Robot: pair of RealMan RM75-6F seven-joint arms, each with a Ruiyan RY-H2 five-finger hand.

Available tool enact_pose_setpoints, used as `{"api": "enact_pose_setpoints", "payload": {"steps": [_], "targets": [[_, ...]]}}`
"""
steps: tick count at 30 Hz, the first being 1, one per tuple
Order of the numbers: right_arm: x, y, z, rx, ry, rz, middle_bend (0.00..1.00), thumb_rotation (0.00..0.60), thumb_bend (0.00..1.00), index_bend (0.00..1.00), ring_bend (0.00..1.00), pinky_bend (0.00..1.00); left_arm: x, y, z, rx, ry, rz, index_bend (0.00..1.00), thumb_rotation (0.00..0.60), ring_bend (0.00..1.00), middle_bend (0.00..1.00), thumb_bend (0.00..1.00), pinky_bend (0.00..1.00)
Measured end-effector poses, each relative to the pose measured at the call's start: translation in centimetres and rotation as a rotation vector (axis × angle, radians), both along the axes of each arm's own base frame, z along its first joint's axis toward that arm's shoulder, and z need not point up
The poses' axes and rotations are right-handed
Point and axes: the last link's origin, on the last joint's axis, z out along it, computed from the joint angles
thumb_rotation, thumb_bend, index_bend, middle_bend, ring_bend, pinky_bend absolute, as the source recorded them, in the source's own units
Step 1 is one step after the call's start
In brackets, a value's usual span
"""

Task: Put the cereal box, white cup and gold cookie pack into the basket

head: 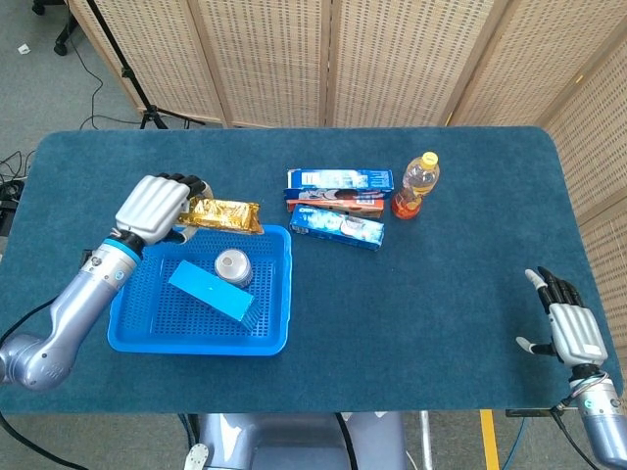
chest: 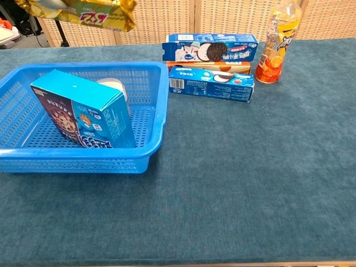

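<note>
The left hand (head: 157, 206) is up over the far left corner of the blue basket (head: 277, 294), fingers wrapped round one end of the gold cookie pack (head: 225, 213), and the pack sticks out to the hand's right, level, above the basket's back rim. From the chest view the pack (chest: 83, 12) hangs high in the air at the top left, clear of the basket (chest: 156, 119) beneath it, and the hand itself is out of that shot.

Below and just to the right of that hand, inside the basket, the cereal box (head: 211, 291) lies slanted across the floor; the chest view shows it leaning, its printed face (chest: 83, 114) turned toward the camera. The white cup (head: 233, 264) sits right behind the box, touching or nearly touching it, I cannot tell which; only a sliver of it (chest: 114, 86) peeks out past the box in the chest view.

Further right of the left hand, right beside the basket's far right corner, three cookie boxes (head: 338, 203) cluster together on the table, and an orange drink bottle (head: 416, 184) stands upright just beyond them.

The right hand (head: 573, 328) sits far off at the near right edge of the table, fingers spread, holding nothing.
</note>
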Motion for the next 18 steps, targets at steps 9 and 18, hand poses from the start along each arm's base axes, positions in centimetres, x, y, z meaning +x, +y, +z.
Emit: {"api": "enact_pose_setpoints", "payload": {"steps": [9, 18], "targets": [[0.1, 0.0, -0.3, 0.007, 0.001, 0.007, 0.0, 0.6, 0.16, 0.0, 0.0, 0.04, -1.6, -1.2, -0.6, -0.05, 0.054, 0.004, 0.7, 0.6, 0.2, 0.2, 0.37, 0.35], [0.1, 0.0, -0.1, -0.002, 0.0, 0.006, 0.0, 0.6, 0.16, 0.0, 0.0, 0.04, -2.2, -2.1, -1.3, -0.111, 0.129, -0.015, 0.4, 0.6, 0.01, 0.0, 0.3, 0.18]]}}
